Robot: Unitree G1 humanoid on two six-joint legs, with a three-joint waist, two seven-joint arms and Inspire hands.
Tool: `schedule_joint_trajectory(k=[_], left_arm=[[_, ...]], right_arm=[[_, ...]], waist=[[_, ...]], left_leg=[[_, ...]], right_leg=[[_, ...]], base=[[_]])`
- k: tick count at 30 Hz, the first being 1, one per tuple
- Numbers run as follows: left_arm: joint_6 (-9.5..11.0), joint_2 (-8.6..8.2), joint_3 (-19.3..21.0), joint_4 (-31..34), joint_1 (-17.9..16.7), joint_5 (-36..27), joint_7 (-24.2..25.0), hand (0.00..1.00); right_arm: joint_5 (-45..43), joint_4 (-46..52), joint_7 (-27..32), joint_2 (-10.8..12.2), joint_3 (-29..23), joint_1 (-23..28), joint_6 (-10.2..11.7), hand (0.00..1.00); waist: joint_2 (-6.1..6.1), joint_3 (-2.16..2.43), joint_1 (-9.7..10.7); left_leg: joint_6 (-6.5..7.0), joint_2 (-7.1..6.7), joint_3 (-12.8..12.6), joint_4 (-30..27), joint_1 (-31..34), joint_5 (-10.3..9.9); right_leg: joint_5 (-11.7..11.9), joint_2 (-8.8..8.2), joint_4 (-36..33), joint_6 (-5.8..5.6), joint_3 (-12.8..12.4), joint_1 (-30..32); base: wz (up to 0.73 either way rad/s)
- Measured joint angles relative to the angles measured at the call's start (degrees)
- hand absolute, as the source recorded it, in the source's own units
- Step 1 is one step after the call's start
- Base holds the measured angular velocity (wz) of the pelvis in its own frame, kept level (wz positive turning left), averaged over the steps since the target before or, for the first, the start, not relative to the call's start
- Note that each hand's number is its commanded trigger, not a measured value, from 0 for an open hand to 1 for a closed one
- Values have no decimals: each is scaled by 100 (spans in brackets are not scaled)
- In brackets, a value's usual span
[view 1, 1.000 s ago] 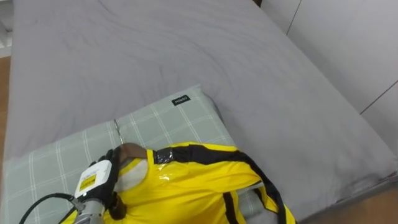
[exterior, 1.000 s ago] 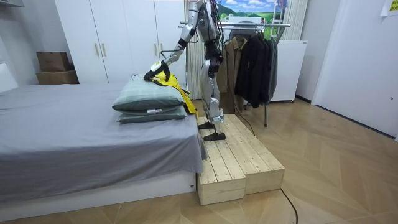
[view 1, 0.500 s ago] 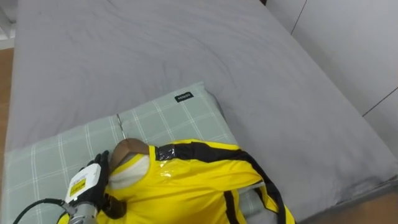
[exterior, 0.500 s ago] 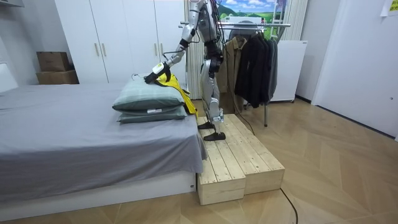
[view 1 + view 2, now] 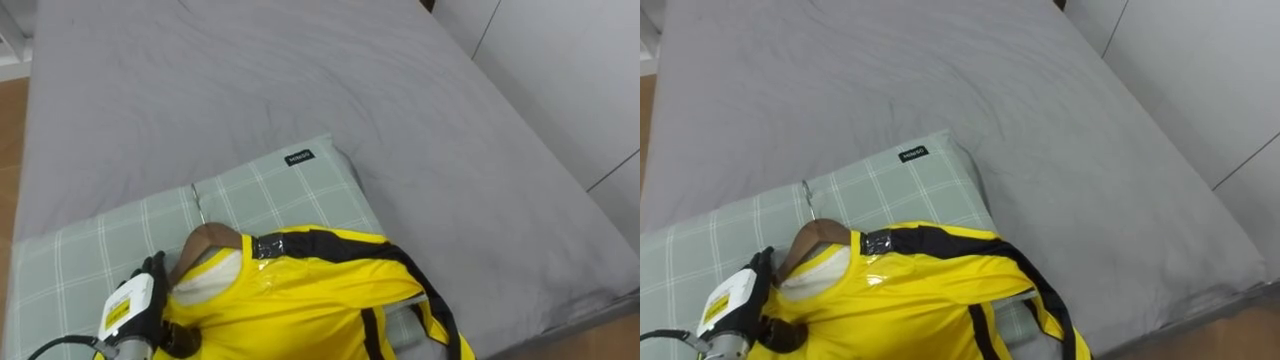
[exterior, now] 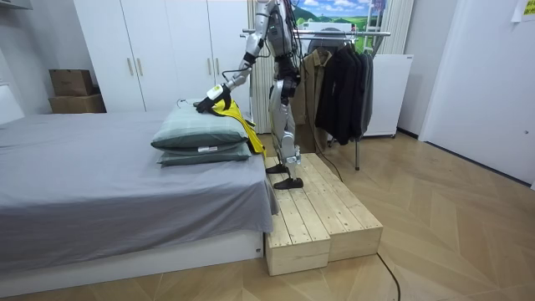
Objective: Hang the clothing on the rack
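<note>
On the pillow, near edge: yellow shirt (image 5: 310, 300) lies flat on a wooden hanger (image 5: 205, 238); collar points at the pillow's middle, hem end spills over the pillow's near edge and down the bed's side.
Shirt: glossy yellow fabric, black stripes along shoulder and sleeve, white inner collar.
Hanger: brown rounded neck shows at the collar; thin metal hook (image 5: 198, 205) lies on the pillow.
Left hand (image 5: 135, 305): at the shirt's left shoulder, dark fingers open beside the shoulder edge.
Pillow (image 5: 260, 190): soft, green-grey check, stacked on a second pillow (image 6: 201, 156) at the bed's corner.
Bed (image 5: 300, 80): grey sheet, light creases, wide flat run beyond the pillow's far edge.
Robot: upright on a wooden platform (image 6: 322, 213) against the bed's end, clothes rack (image 6: 343, 33) with dark coats (image 6: 343, 84) just behind.
</note>
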State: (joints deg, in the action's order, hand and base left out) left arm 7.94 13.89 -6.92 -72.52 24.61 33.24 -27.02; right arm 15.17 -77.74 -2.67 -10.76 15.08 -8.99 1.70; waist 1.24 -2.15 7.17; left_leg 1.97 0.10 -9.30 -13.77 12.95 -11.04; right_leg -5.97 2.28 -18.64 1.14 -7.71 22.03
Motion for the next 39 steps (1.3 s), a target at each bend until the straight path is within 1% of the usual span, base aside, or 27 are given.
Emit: schedule_joint_trajectory(k=[3,6,7,12,14,17,19,23,25,27,29,30,31,32,34,35,36,38,39], left_arm=[[0,-8,4,-68,-28,3,2,0],[0,-14,4,-68,-62,-3,9,0],[0,-14,5,-67,-62,-19,11,0],[-3,-12,6,-69,-63,-230,17,0],[-6,-14,0,-73,-63,-239,37,0],[-20,-34,-4,-86,-65,-416,217,0],[-35,-49,-8,-107,-65,-512,361,0],[-40,-48,-1,-118,-64,-512,461,0],[-41,-48,3,-140,-64,-557,552,0],[-45,-48,4,-167,-60,-569,624,0],[-71,-48,4,-170,-56,-577,690,26],[-96,-48,2,-169,-55,-613,752,46],[-117,-49,2,-170,-54,-647,784,55],[-126,-49,4,-173,-51,-649,796,56],[-153,-42,11,-180,-24,-681,814,64],[-164,-32,11,-182,-11,-683,810,71],[-188,3,19,-183,20,-685,796,75],[-243,62,76,-178,89,-690,772,78],[-279,101,122,-176,145,-764,774,82]], right_arm=[[-60,0,0,2,-4,-12,-24,0],[-178,1,1,5,-4,-41,-54,0],[-206,0,1,7,-4,-45,-57,0],[-227,-2,1,15,-4,-46,-56,0],[-217,-1,0,24,-1,-44,-56,0],[-181,7,-3,36,11,-46,-54,0],[-176,3,-4,39,13,-49,-46,0],[-180,2,-13,58,-4,-81,-35,0],[-195,6,-63,60,-4,-80,-36,0],[-201,5,-102,54,-23,-80,-36,0],[-219,6,-114,37,-73,-81,-36,0],[-224,9,-113,27,-74,-84,-36,0],[-224,10,-113,21,-74,-89,-35,0],[-226,11,-113,20,-76,-93,-35,0],[-224,8,-113,19,-83,-98,-36,0],[-224,7,-113,19,-84,-98,-36,0],[-224,8,-113,19,-86,-98,-38,0],[-223,8,-113,18,-86,-98,-47,0],[-223,8,-115,14,-86,-98,-54,0]], waist=[[20,3,-4],[67,-1,-15],[87,9,-18],[124,24,-36],[124,25,-66],[116,25,-141],[114,28,-144],[91,26,-134],[57,25,-136],[18,36,-124],[-20,52,-125],[-37,53,-126],[-51,52,-125],[-54,50,-125],[-58,48,-126],[-58,47,-126],[-57,47,-126],[-55,46,-121],[-53,45,-113]], left_leg=[[-1,-1,-4,-16,-2,0],[-1,0,-10,-71,8,0],[-1,2,-9,-97,28,0],[-1,1,7,-134,46,0],[-1,6,9,-145,42,-1],[-1,42,13,-147,35,-1],[-1,43,8,-148,28,-1],[1,47,2,-131,9,-2],[1,34,1,-37,-40,-3],[1,31,2,11,-64,-2],[1,38,3,5,-65,0],[2,40,3,-2,-68,8],[1,40,3,-1,-71,13],[1,40,3,-2,-70,13],[1,40,3,-1,-70,13],[1,38,3,-1,-71,13],[4,34,3,-1,-72,15],[11,24,2,0,-74,19],[18,16,3,4,-77,24]], right_leg=[[0,0,-9,0,-5,-2],[-1,1,-1,0,-7,-1],[-1,0,4,1,-6,-1],[2,-7,9,2,-1,-4],[11,-3,17,1,-3,-21],[97,20,119,6,-2,-93],[127,20,178,-3,-1,-122],[162,19,210,-11,2,-169],[162,17,211,-12,2,-172],[163,15,213,-11,14,-172],[165,18,212,-8,19,-173],[165,19,211,-7,19,-177],[165,18,212,-7,19,-178],[164,18,215,-7,19,-178],[164,17,221,-7,19,-178],[164,15,220,-7,19,-179],[164,10,220,-8,19,-179],[162,0,217,-10,19,-180],[160,-7,213,-13,19,-180]], base=[[0],[0],[0],[0],[0],[0],[0],[0],[0],[0],[0],[0],[0],[0],[0],[0],[0],[0],[0]])
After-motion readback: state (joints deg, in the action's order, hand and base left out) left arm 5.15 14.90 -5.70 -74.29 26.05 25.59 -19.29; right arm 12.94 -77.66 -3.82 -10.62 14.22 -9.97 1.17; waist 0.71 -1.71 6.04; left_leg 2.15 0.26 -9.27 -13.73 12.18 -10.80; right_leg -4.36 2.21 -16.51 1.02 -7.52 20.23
